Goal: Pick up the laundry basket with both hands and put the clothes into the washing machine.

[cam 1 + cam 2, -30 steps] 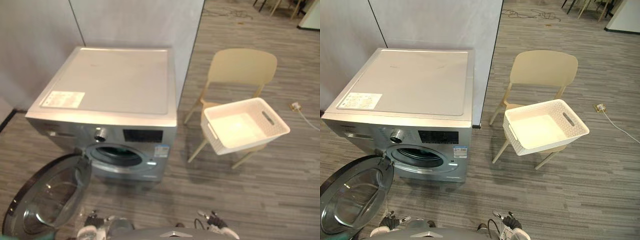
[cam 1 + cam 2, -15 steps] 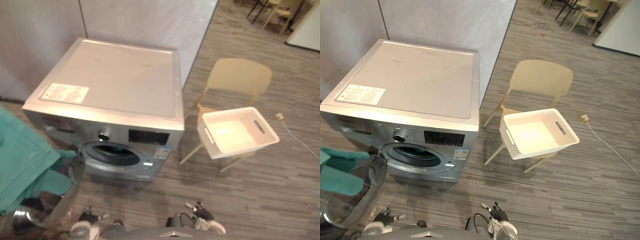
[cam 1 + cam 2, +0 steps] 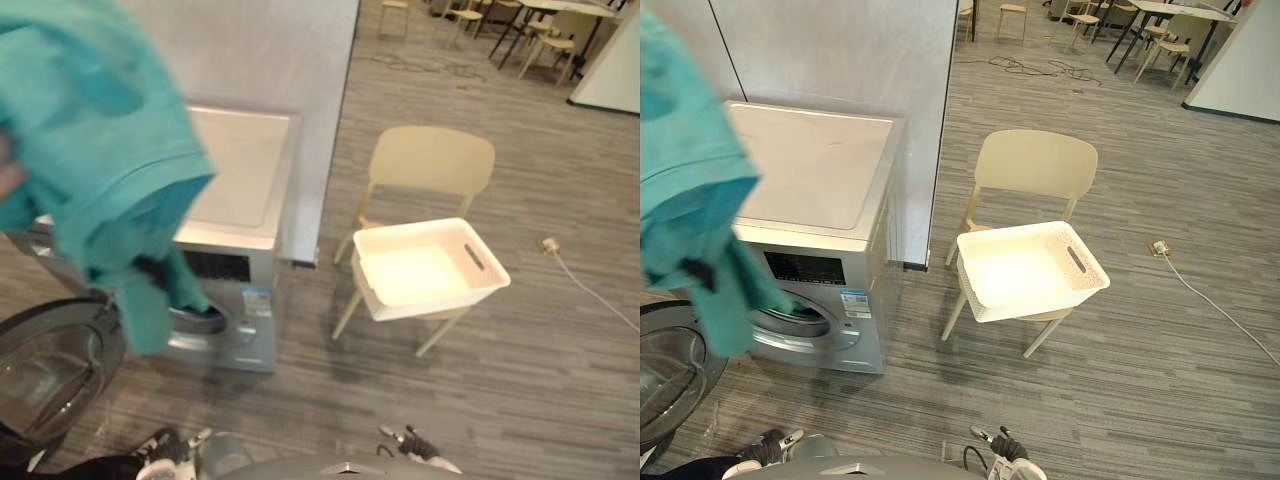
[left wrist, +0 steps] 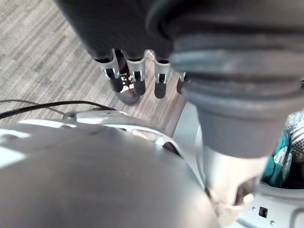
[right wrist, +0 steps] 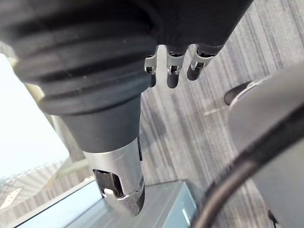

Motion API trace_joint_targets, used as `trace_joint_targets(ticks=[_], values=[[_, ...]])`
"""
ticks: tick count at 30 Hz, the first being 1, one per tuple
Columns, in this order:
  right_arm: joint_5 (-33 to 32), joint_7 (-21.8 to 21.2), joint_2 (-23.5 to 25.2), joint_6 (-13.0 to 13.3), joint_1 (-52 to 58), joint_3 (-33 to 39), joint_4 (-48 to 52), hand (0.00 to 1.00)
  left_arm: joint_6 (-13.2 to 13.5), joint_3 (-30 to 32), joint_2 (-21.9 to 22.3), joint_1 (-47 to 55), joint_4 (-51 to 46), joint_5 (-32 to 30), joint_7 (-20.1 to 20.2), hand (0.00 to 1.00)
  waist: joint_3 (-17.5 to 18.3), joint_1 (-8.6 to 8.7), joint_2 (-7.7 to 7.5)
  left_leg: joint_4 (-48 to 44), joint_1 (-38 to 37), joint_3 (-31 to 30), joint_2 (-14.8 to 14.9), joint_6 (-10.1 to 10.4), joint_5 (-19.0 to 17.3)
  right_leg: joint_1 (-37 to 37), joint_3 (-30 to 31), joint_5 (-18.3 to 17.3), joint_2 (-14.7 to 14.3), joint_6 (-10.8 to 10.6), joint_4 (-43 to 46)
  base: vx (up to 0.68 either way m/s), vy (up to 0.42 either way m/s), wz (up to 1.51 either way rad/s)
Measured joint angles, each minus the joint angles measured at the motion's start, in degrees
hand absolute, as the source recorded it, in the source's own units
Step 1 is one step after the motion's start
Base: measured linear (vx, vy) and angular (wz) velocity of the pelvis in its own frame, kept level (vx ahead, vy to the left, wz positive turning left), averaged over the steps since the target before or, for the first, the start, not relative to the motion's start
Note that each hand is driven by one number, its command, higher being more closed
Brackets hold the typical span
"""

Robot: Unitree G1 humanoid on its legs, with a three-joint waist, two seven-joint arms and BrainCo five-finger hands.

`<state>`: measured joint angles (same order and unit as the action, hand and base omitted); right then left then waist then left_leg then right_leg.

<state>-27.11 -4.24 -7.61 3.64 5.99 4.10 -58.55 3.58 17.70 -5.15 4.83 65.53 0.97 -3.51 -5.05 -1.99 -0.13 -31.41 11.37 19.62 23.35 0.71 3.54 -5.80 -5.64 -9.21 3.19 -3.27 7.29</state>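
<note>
The washing machine (image 3: 820,170) stands at the left against the wall, its round door (image 3: 50,365) swung open toward the near left. To its right, a little apart, a beige chair (image 3: 1035,165) carries the white laundry basket (image 3: 1040,305) on its seat. The basket is seen to be empty and nothing touches it.

A teal garment (image 3: 110,150) is held high at the far left, in front of the machine, and hangs down so that its lower end is in the air in front of the drum opening (image 3: 790,320). What holds it up cannot be made out (it is not either robot hand). Some teal cloth is also seen at the drum's rim in the left wrist view.

The left hand (image 4: 135,71) is kept close to the robot's body, well above the floor, its fingers straight, side by side and open on nothing. The right hand (image 5: 173,71) is likewise close to the body, with fingers straight and empty.

As to progress, the basket was already empty in the earlier pictures, and it rests on the chair rather than in the hands. The loading itself cannot be judged: the garment is outside the drum, and whether it is going in or coming out is not seen. The door is open too, though closing it is not asked for.
</note>
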Motion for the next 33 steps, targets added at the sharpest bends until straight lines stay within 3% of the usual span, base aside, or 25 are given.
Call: trace_joint_targets(ticks=[1, 2, 3, 4, 5, 6, 8, 12, 15, 16, 17, 19, 20, 22, 23, 24, 25, 26, 27, 28, 29, 30, 31, 32, 33], values=[[0.1, 0.5, -0.5, 0.0, -0.2, 0.1, 1.2, 0.00, 0.0, 0.0, 1.0, 0.0, 0.0, -0.1, 0.0, 0.00, -0.2, -0.06, 1.00, -1.9, 0.5, -0.5, -3.9, 1.9, -4.8, 0.1, 0.3, 0.6, 0.0, 0.3, -0.8, -0.01, -0.056, 0.10], [0.1, 0.7, -0.4, 0.1, -0.5, 0.1, 1.6, 0.00, 0.0, 0.0, 1.3, 0.0, 0.0, -0.1, 0.0, 0.00, -0.2, -0.08, 1.32, -2.0, 0.5, -1.0, -6.1, 2.5, -7.2, 0.4, 0.4, 0.9, 0.1, 0.3, -1.3, -0.02, -0.021, -0.10], [0.1, 0.9, 0.1, 0.0, -1.4, 0.1, 1.5, 0.00, -0.1, -0.2, 1.6, 0.3, 0.4, 0.0, 0.0, 0.00, -0.1, -0.47, 1.49, 0.6, -0.5, -1.8, -10.4, 3.6, -11.1, 1.8, 0.9, 1.5, 0.1, 0.5, -1.7, -0.01, 0.011, -0.32], [0.2, 1.0, 0.4, 0.0, -2.0, 0.1, 1.6, 0.00, -0.2, -0.5, 1.8, 0.5, 0.9, 0.0, 0.0, 0.00, -0.1, -1.24, 1.61, 6.2, -2.9, -2.2, -13.2, 3.8, -13.5, 3.1, 2.4, 2.2, -0.4, 0.2, -1.8, -0.01, 0.018, -0.40], [0.3, 1.1, 1.0, 0.0, -2.1, 0.1, 1.5, 0.00, -0.3, -0.2, 1.8, 0.5, 0.9, 0.0, 0.0, 0.00, 0.1, -1.63, 1.81, 9.3, -4.1, -2.6, -14.0, 4.9, -14.4, 3.6, 3.0, 2.4, -0.6, 0.1, -2.0, 0.00, 0.016, -0.45], [0.4, 1.0, 1.8, -0.1, -2.2, -0.1, 1.5, 0.00, -0.3, -0.3, 1.7, 0.5, 0.9, 0.0, 0.0, 0.00, -0.2, -2.33, 0.75, 12.4, -5.0, -3.6, -16.2, 5.2, -14.1, 4.3, 4.4, 3.0, -0.2, 0.0, -2.2, 0.00, 0.010, -0.60], [0.4, 0.8, 2.9, -0.1, -3.0, -2.2, 1.7, 0.00, -0.7, 0.2, 1.2, 1.2, 1.5, 0.0, 0.0, 0.00, 0.1, -3.40, -0.57, 18.8, -7.3, -4.7, -19.4, 3.4, -11.5, 5.2, 8.6, 5.7, 1.0, -0.4, -5.1, 0.03, 0.047, -0.93], [0.4, 0.6, 2.8, -0.1, -1.7, -1.7, 2.0, 0.00, -0.8, 0.2, 0.9, 0.3, 2.9, -0.2, -0.3, 0.00, 2.0, -0.39, -0.56, 27.6, -10.2, -1.8, -22.2, 2.7, -7.6, 7.2, 10.1, 7.0, 2.8, -0.7, -7.1, 0.05, 0.066, -0.38], [0.6, 0.4, 2.7, -0.1, -2.0, -1.9, 3.1, 0.00, -1.0, 0.1, 0.7, -2.0, 2.9, -1.7, -1.2, 0.00, 1.3, -0.06, -0.50, 27.6, -10.1, 2.0, -20.1, 3.0, -7.9, 12.5, 9.5, 7.7, 0.5, -0.9, -1.1, -0.01, -0.009, -0.76], [0.6, 0.3, 2.6, -0.1, -2.9, -2.8, 3.3, 0.00, -1.1, -0.2, 0.1, -3.1, 2.9, -2.4, -1.2, 0.00, 0.1, 0.03, -0.44, 27.5, -10.2, 4.6, -18.2, 3.1, -7.6, 15.7, 5.9, 8.6, -0.6, -2.3, 2.5, -0.04, -0.079, -1.20], [0.7, 0.3, 2.7, -0.1, -3.3, -3.2, 3.4, 0.00, -1.1, -0.5, -0.3, -3.3, 2.9, -2.4, -1.3, 0.00, -0.8, 0.26, 0.08, 27.3, -10.3, 5.9, -17.5, 2.7, -7.3, 16.5, 2.9, 8.2, -0.1, -2.1, 3.9, -0.04, -0.119, -0.94], [2.9, 0.4, 2.4, -0.5, -3.2, -2.6, 3.4, 0.00, -1.0, -2.5, -1.0, -4.9, 2.3, -2.2, -1.7, 0.00, -1.4, 2.01, -1.48, 27.0, -11.7, 7.4, -17.2, 2.5, -7.0, 18.0, -12.6, 3.7, 6.3, 1.9, 12.4, 0.02, -0.134, -0.40], [2.9, 0.4, 2.4, -0.5, -2.5, -1.8, 3.3, 0.00, -0.8, -2.5, -0.8, -5.2, 2.0, -2.2, -1.9, 0.00, -1.4, 2.08, -1.47, 26.7, -12.1, 7.3, -17.0, 2.5, -7.0, 17.8, -14.2, 3.0, 8.1, 2.5, 14.2, 0.08, -0.174, -0.15], [4.0, 0.6, 2.3, 0.0, -1.6, 2.4, 3.1, 0.00, 0.4, -2.9, -0.5, -5.4, 0.1, -1.0, -2.2, 0.00, -1.4, 1.93, -1.44, 26.2, -12.6, 4.8, -15.8, 4.0, -6.9, 17.8, -13.2, 1.6, 14.2, 1.5, 17.7, 0.06, -0.301, 0.10], [4.2, 0.6, 2.3, -0.1, -1.7, 3.6, 3.0, 0.00, 0.6, -3.3, -0.6, -5.6, -0.1, -1.0, -2.2, 0.00, -1.5, 1.95, -1.48, 26.2, -12.4, 4.0, -15.5, 5.0, -6.9, 17.9, -12.3, 1.5, 15.8, 1.3, 17.8, 0.03, -0.430, 0.31], [4.4, 0.6, 2.3, -0.1, -1.6, 5.9, 2.3, 0.00, 0.8, -4.4, -0.6, -5.8, -0.4, -1.1, -2.2, 0.00, -1.4, 1.72, -1.92, 26.5, -12.4, 2.5, -15.0, 7.3, -7.0, 17.8, -9.8, 1.8, 18.9, 1.5, 16.3, 0.03, -0.638, 0.20], [4.4, 0.6, 2.3, -0.1, -1.9, 7.5, 1.0, 0.00, 0.9, -4.9, -0.9, -5.5, -0.4, -1.1, -2.2, 0.00, -0.9, 0.85, -2.83, 26.4, -12.5, 0.1, -13.4, 10.8, -7.9, 17.8, -5.2, 3.7, 20.2, 1.0, 12.5, 0.02, -0.550, 0.10], [4.3, 0.6, 2.4, -0.2, -1.8, 7.4, 1.0, 0.00, 0.9, -4.9, -1.1, -5.3, -0.3, -1.2, -2.2, 0.00, -0.7, 0.64, -3.20, 26.4, -12.5, -0.2, -13.1, 11.9, -8.0, 17.7, -4.5, 3.7, 20.1, -0.2, 11.6, 0.05, -0.608, 0.00], [4.1, 0.6, 2.5, -0.5, -2.1, 7.1, 0.4, 0.00, 0.8, -4.8, -1.5, -4.6, 0.8, -1.2, -2.0, 0.00, -0.2, 0.30, -2.92, 27.2, -12.9, -2.4, -10.3, 13.6, -7.9, 15.7, -3.9, 1.3, 17.1, -10.8, 10.0, 0.06, -0.361, 0.01], [4.0, 0.6, 1.7, -0.7, -2.5, 6.7, -0.4, 0.00, 0.6, -4.8, -0.3, -4.1, 1.3, -1.3, -1.8, 0.00, -0.3, 0.25, -1.14, 28.1, -13.5, -3.8, -7.9, 13.9, -7.9, 15.4, -5.7, 1.0, 14.3, -9.7, 10.3, 0.14, -0.532, 0.07], [4.0, 0.6, 0.4, -1.4, -2.8, 6.5, -1.1, 0.00, 0.5, -4.2, 1.0, -3.5, 1.2, -1.3, -1.3, 0.00, 0.2, 0.24, 1.26, 28.7, -14.0, -6.3, -4.8, 13.2, -4.9, 14.5, -7.4, 0.1, 10.4, -7.7, 10.3, 0.19, -0.450, 0.18], [4.0, 0.6, -0.3, -1.6, -2.6, 5.3, -1.6, 0.00, 0.3, -3.9, 1.2, -2.4, 1.1, -1.2, -1.1, 0.00, 0.4, 0.37, 2.39, 28.6, -13.8, -7.4, -1.8, 13.5, -1.2, 12.8, -9.3, -0.9, 7.3, -5.9, 10.6, 0.23, -0.539, 0.33], [4.0, 0.6, -0.1, -1.6, -2.7, 4.6, -2.0, 0.00, 0.2, -3.1, 1.1, -2.2, 0.6, -1.2, -1.1, 0.00, 0.8, 0.45, 2.22, 28.4, -13.0, -7.7, -0.6, 13.2, 2.5, 12.0, -10.6, -1.4, 5.9, -4.8, 10.3, 0.21, -0.563, 0.70], [3.9, 0.5, 0.6, -1.5, -2.7, 3.8, -2.0, 0.00, 0.2, -1.5, 1.1, -2.5, 0.2, -1.0, -1.1, 0.00, 0.7, 1.25, 0.98, 27.9, -10.5, -8.0, 0.5, 10.3, 7.6, 9.5, -13.9, -1.2, 4.7, -3.3, 7.7, 0.14, -0.477, 0.87], [3.9, 0.5, 1.0, -1.4, -2.7, 3.6, -2.0, 0.00, 0.2, -1.3, 0.9, -3.0, 0.2, -1.0, -1.1, 0.00, 0.6, 1.85, 0.42, 27.0, -9.1, -7.6, 0.9, 7.4, 9.7, 8.0, -15.8, -0.8, 4.2, -2.5, 5.8, 0.12, -0.487, 1.47]])
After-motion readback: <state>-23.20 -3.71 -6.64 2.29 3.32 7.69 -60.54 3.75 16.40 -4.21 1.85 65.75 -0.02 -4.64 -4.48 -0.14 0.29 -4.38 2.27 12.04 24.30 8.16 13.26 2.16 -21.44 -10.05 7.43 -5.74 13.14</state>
